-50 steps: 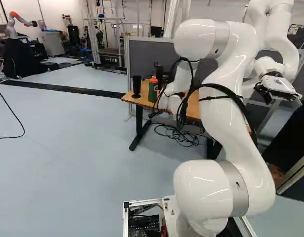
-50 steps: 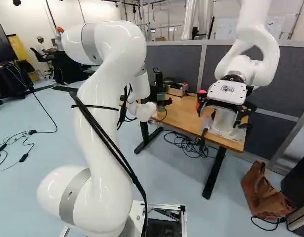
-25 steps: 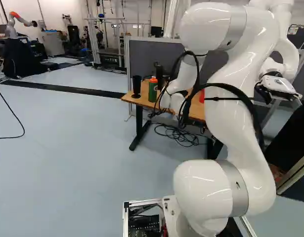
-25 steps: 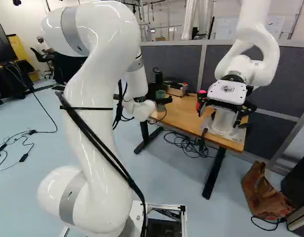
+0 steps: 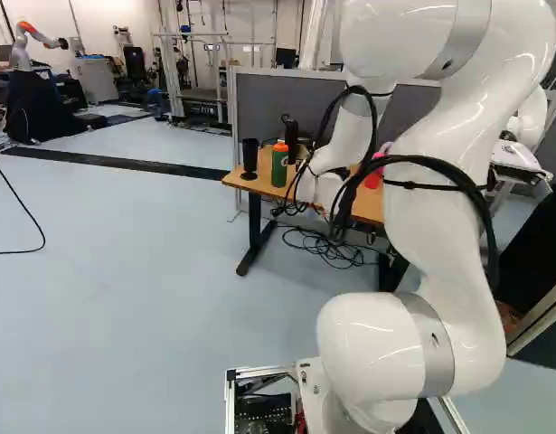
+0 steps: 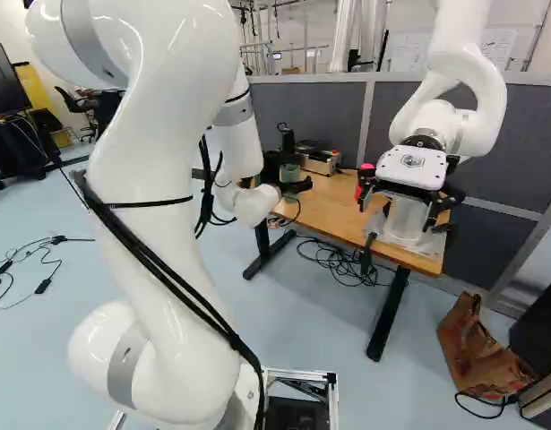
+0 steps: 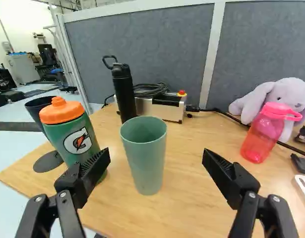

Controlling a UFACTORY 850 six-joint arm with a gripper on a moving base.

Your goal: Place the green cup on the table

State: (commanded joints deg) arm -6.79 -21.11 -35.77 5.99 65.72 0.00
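1. The arm [image 5: 440,181] has moved against its lowest joint: its elbow has risen in both base views, and in the right base view the wrist has drawn back a little from the cup's spot. The base has not moved, and the pink-lidded bottle [image 7: 264,134] now shows more fully past the arm in the left base view.
2. The green cup [image 7: 146,153] stands upright on the bench [image 7: 202,208], wide rim up.
3. The gripper [image 7: 157,157] is open, its fingers spread wide with the cup touching neither.
4. What matters next: the cup lies ahead of the gripper, in line with its gap, its long axis upright and slightly nearer the finger by the orange-lidded sports bottle [image 7: 75,141]. That finger overlaps the bottle in the wrist view; whether they touch I cannot tell.
5. My judgement is that the placing is essentially done and the arm is backing away. The next move should go straight back, since sideways drift could tip the cup or nudge the sports bottle.
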